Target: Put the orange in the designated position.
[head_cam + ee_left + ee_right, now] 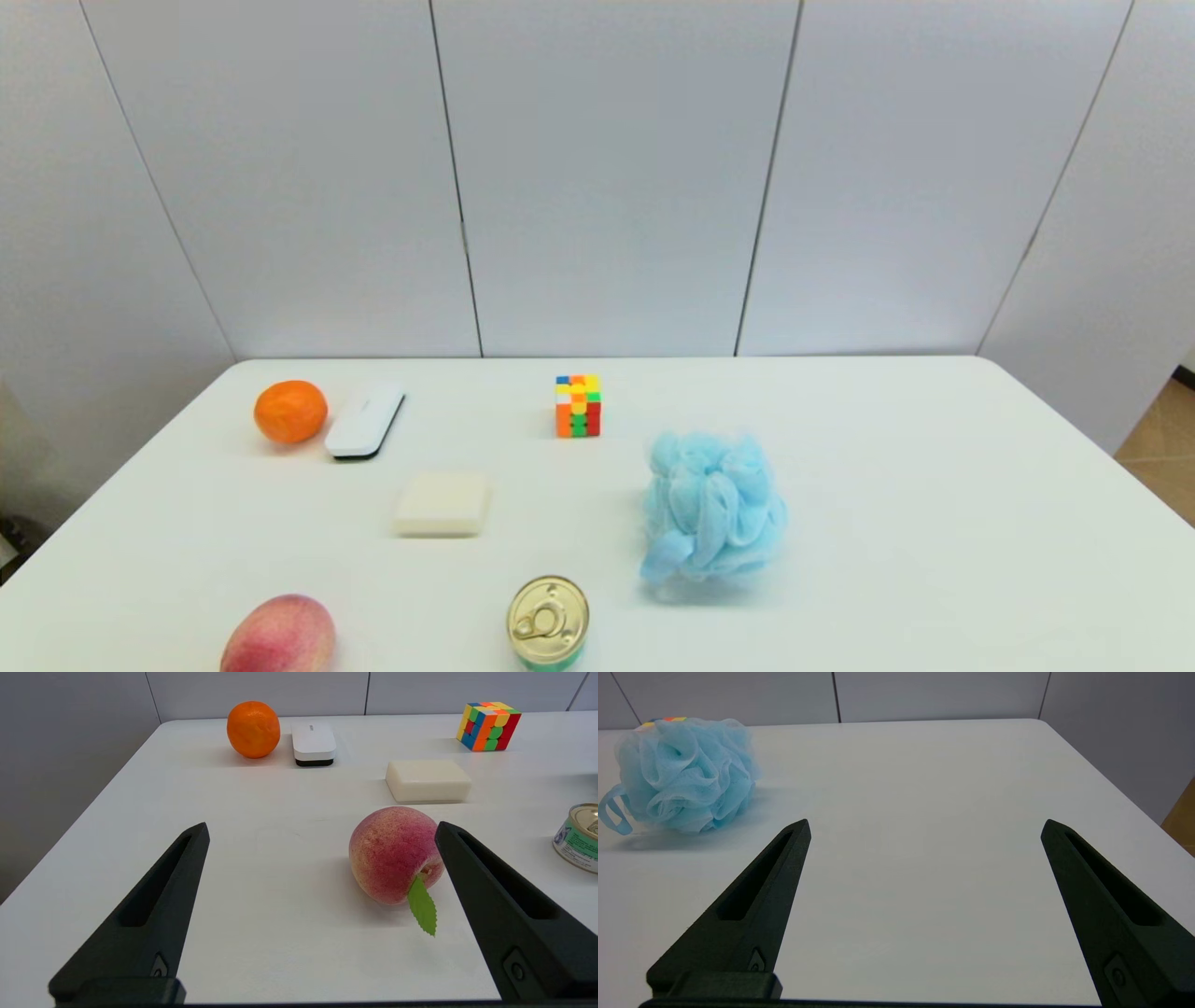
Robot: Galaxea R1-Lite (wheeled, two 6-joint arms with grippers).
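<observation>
The orange point(290, 411) rests at the far left of the white table point(934, 523), touching or nearly touching a white remote-like box point(365, 423). The left wrist view shows the orange point(253, 729) far off, beyond the open left gripper point(322, 830), which hangs near the table's front with nothing between its fingers. My right gripper point(924, 826) is open too, over bare tabletop on the right side. Neither arm shows in the head view. The designated position carries no mark that I can see.
A puzzle cube point(578, 406) stands at the back centre. A white soap bar point(442, 503) lies left of centre, a blue bath pouf point(714, 507) right of centre. At the front edge are a pink-red fruit point(279, 637) and a tin can point(548, 621).
</observation>
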